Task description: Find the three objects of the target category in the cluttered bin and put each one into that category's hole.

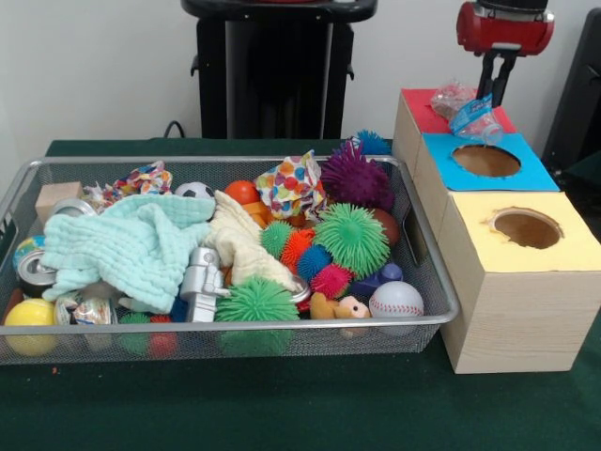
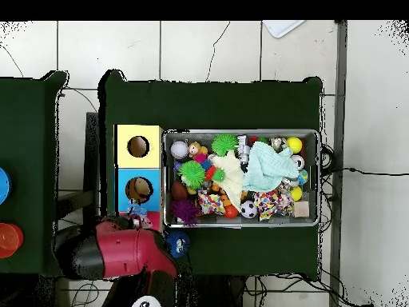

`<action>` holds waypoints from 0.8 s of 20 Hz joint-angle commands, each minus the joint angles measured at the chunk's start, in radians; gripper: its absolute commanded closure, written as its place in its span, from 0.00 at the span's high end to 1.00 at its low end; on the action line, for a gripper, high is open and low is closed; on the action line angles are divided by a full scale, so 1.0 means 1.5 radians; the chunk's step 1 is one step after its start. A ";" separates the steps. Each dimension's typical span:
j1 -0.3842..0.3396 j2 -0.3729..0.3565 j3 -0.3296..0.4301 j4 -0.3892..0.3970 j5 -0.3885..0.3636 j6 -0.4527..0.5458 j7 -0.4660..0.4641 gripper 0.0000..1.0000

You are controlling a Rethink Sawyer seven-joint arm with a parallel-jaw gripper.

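The hand [image 1: 488, 94] pinches a crinkly clear plastic bottle with a blue label — held over the red-topped box [image 1: 423, 113], just behind the blue box's hole [image 1: 485, 161]; the wire bin [image 1: 427, 282] lies well aside.

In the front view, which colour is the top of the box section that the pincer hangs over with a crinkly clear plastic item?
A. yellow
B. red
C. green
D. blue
B. The pincer holds the crinkly plastic item above the red section, at its edge toward the blue section; the yellow section lies nearest the camera, away from it.
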 commanded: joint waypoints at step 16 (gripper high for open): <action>0.000 0.072 0.046 0.063 0.031 -0.100 0.127 0.00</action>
